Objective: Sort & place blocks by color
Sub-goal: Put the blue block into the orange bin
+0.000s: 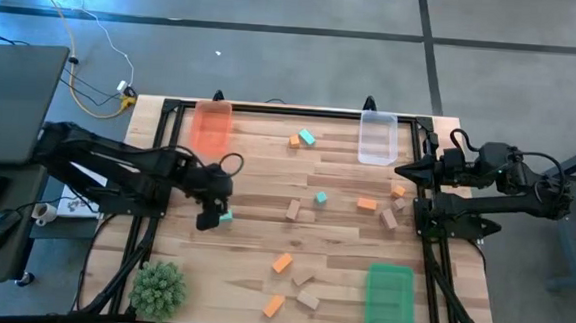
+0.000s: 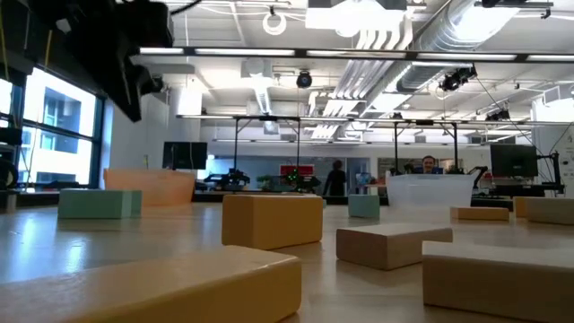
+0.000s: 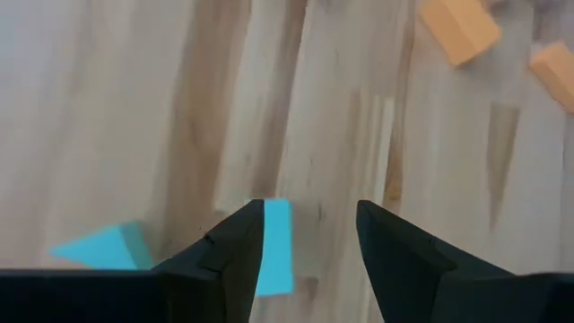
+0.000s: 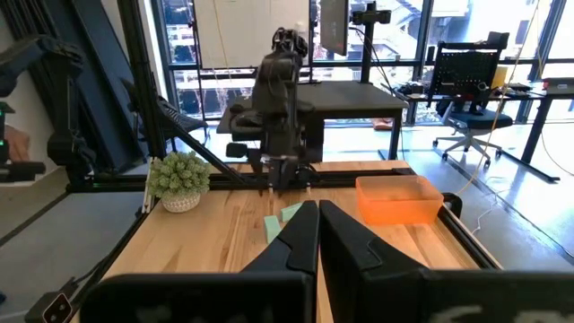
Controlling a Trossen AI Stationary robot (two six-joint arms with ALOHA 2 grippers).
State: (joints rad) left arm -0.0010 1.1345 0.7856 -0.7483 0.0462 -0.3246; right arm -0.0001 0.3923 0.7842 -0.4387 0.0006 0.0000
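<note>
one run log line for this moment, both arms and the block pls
left gripper: open, over teal block, not gripping | right gripper: shut, waiting at right table edge | green tray: no blocks in it

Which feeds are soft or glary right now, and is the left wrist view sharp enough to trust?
Left wrist view: table grain smeared, teal block between the left gripper's open fingers soft-edged. Low view: nearest tan block out of focus, ceiling lights glare. High view: even light.

The left arm reaches in over the worktop's left part, its pincer (image 1: pixel 214 217) pointing down with fingers (image 3: pixel 235 251) parted (a clear gap between them). The right arm waits at the right edge, its pincer (image 1: pixel 404 171) closed.
</note>
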